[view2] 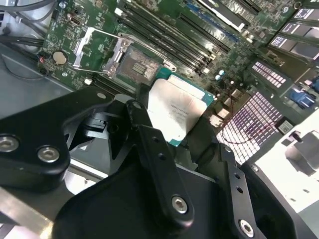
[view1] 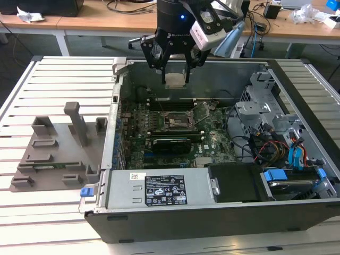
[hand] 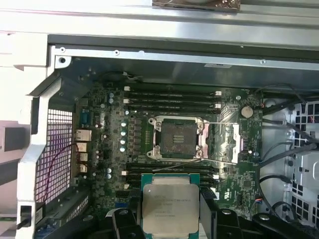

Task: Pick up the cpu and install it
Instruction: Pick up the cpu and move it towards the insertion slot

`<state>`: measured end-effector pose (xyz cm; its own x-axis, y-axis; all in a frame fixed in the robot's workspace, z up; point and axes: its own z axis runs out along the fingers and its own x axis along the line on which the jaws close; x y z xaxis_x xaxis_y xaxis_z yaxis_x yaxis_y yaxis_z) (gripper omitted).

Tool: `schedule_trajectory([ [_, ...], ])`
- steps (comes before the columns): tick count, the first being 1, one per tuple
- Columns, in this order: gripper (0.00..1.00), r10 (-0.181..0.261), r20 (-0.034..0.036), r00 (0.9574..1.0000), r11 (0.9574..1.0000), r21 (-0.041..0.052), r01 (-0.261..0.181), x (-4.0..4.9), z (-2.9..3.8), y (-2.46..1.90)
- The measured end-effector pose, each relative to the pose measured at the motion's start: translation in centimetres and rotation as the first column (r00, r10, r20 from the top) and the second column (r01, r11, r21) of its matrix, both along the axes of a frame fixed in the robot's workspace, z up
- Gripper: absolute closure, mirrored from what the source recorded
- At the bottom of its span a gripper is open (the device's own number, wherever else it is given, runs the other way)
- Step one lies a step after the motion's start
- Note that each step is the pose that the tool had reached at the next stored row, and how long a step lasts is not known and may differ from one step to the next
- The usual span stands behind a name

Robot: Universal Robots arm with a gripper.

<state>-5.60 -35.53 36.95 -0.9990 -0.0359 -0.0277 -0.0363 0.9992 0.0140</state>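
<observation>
The gripper clasped the cpu over the open case, which held a motherboard with its socket uncovered.

An open computer case lies on a slatted table. Inside, a green motherboard carries a square socket, uncovered, with its load plate swung open beside it. Memory slots flank the socket. A labelled power supply occupies the near edge. A grey fixture stands at the exterior view's left of the case. Coloured cables lie at its right.
</observation>
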Motion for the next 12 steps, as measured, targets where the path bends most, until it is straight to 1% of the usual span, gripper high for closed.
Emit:
schedule_trajectory([
  [7,0.45,0.0,0.0,1.0,1.0,-0.0001,0.0,0.99,-0.35,0.28],
  [11,0.45,0.0,-0.0001,1.0,1.0,-0.0001,0.0,1.58,-0.66,0.36],
  [12,0.45,0.0,-0.0001,1.0,1.0,0.0,0.0,1.86,-0.79,0.4],
])
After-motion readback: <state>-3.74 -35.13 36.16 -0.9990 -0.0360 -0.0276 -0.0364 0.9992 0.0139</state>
